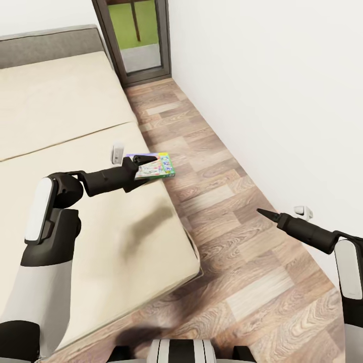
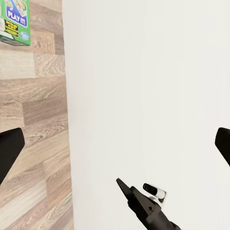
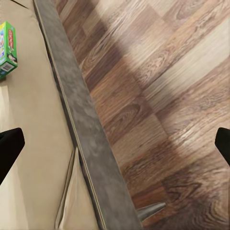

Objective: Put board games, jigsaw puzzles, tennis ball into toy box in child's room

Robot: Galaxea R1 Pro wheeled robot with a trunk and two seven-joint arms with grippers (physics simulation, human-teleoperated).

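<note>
A cream-covered bed (image 1: pixel 75 151) is taking up the left side of the room. A green-edged board game (image 1: pixel 160 166) is lying flat at its edge, beside the wood plank floor (image 1: pixel 242 282).

You can read just 1 piece of text clearly: "PLAY IT!" in white letters on a blue patch, printed on the green-edged board game (image 2: pixel 16 21) at about 11 o'clock in the left wrist view. Below that patch sits a small yellow-and-black label, too small for you to read. On the same board game (image 1: pixel 154 167) in the head view, and at 10 o'clock in the right wrist view (image 3: pixel 7 48), the print is too blurred for you to read.
</note>
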